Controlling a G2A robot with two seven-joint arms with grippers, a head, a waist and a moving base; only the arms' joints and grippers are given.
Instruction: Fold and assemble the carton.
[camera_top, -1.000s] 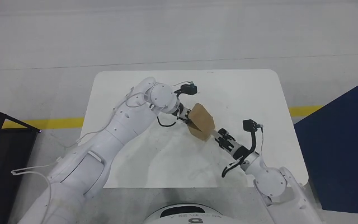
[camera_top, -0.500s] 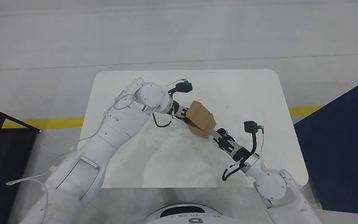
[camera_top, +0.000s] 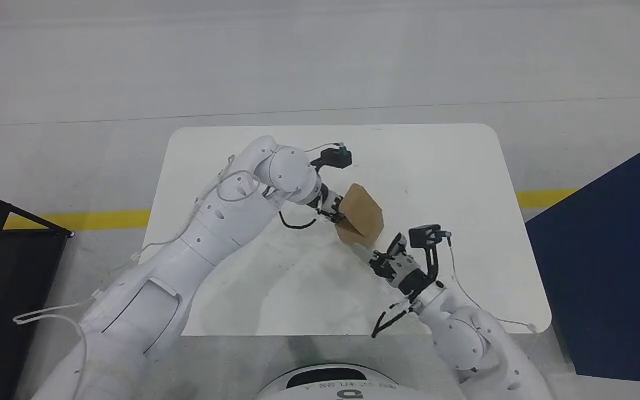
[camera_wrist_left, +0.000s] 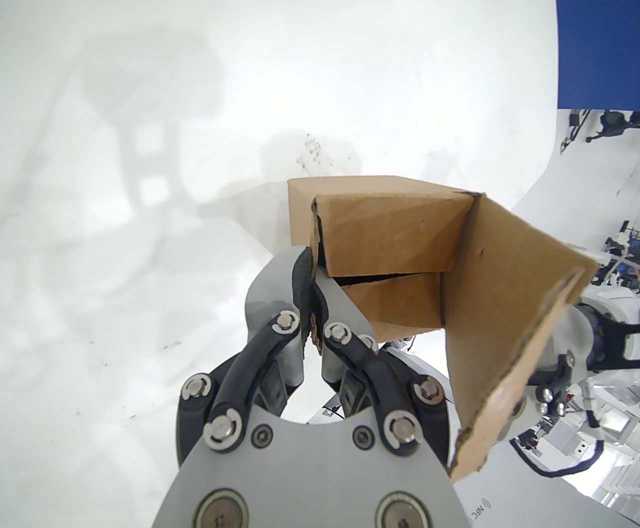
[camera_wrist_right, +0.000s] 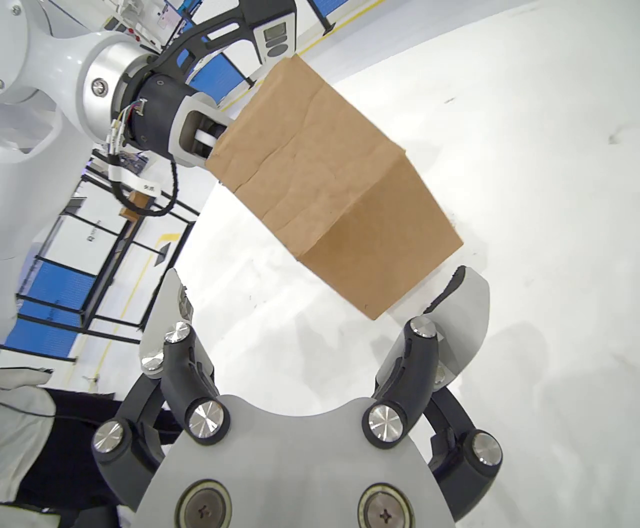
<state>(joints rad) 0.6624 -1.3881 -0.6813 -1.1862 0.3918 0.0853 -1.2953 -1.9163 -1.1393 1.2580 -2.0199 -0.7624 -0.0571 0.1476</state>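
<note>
Mostly, carton (camera_wrist_right: 325, 200) hides left gripper (camera_wrist_left: 311, 272) clamping its edge.

One brown cardboard carton (camera_top: 362, 212) sits over one white rounded-corner table (camera_top: 450, 170). Two robot grippers attend it, the left gripper (camera_wrist_left: 312, 272) and the right gripper (camera_wrist_right: 320, 277), one to each arm. Every gripper carries two grey metal fingers (camera_wrist_right: 470, 295) tipped with black pads, making four fingers in all. Seen from the left wrist, the carton's end shows three flaps: two folded inward, meeting along one seam, and one larger flap (camera_wrist_left: 505, 310) standing out to the side. Beyond the table, the floor bears one yellow floor stripe (camera_top: 100, 218), and one dark blue panel (camera_top: 590, 270) stands at the edge.
</note>
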